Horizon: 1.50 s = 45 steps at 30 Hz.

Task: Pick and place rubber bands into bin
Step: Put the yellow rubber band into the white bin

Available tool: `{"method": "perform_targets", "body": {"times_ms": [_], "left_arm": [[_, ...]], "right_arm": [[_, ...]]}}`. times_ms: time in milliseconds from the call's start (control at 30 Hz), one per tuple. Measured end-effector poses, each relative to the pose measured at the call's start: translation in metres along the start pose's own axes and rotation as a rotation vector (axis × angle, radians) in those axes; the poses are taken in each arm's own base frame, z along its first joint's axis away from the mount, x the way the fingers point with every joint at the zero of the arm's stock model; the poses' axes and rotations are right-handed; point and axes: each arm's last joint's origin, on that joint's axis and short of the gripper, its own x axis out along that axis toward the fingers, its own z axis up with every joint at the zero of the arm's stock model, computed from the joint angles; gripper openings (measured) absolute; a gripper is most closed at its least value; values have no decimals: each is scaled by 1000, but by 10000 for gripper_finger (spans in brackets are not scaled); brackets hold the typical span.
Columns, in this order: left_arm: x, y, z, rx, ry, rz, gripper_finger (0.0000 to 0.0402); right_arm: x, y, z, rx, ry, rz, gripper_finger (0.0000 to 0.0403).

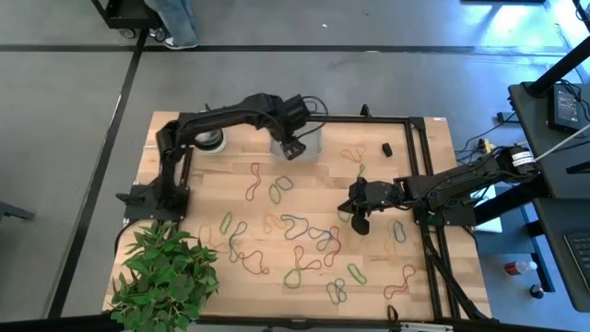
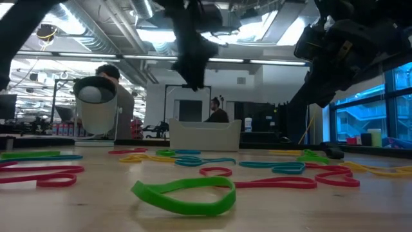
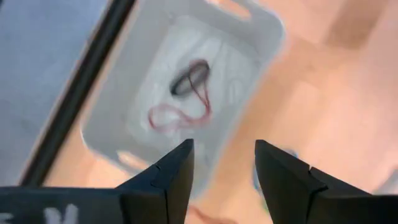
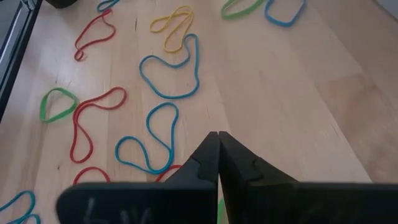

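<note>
Left gripper [image 3: 224,163] poised above the bin [image 1: 307,140] at the far edge of the table [image 1: 433,277], fingers spread and holding nothing. Inside the bin, seen from the left wrist: a red band [image 3: 177,115] and a darker loop [image 3: 189,78], the latter too blurred to give a colour. Reads as the drop step just completed for this arm.

Right gripper [image 1: 358,219] out over the middle-right of the table, fingers pressed together with no band visibly between them. Many rubber bands [image 1: 304,235] scattered loose across the wood, among them a blue loop [image 4: 174,68] and a red one [image 4: 93,121] just ahead of the right fingers.

Next move, as a judgement: parting the right fingers, lowering over one thin strand, pinching low against the wood without dragging neighbours; left arm clearing the bin for another pick.
</note>
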Motion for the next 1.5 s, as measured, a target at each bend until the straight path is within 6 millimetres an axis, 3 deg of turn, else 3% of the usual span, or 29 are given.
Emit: {"method": "perform_targets", "body": {"times_ms": [167, 333, 500, 700, 867, 1033, 1233, 1500], "left_arm": [[-19, -30, -36, -18, -6, -37, 108], [-23, -63, -82, 1, -50, -103, 19], [-17, -82, -131, 28, -90, -199, 2], [-2, -78, -183, -5, -164, -303, 2], [8, -61, -217, 4, -219, -308, 2], [9, -44, -240, 1, -230, -301, 2], [1, -32, -261, 60, -278, -313, 2], [-12, -26, -267, 109, -372, -336, 2]], "right_arm": [[0, 0, 1, 0, -7, 3, 7], [0, 1, 1, 1, -13, 6, 7], [0, 3, 7, 60, -68, 33, 6], [-5, 20, 21, 62, -75, 32, 2], [-15, 40, 41, 55, 49, -84, 1], [-22, 59, 53, 201, 242, -209, 1], [-14, 81, 41, 353, 452, -397, 1], [18, 95, 9, 580, 563, -542, 27]]}}
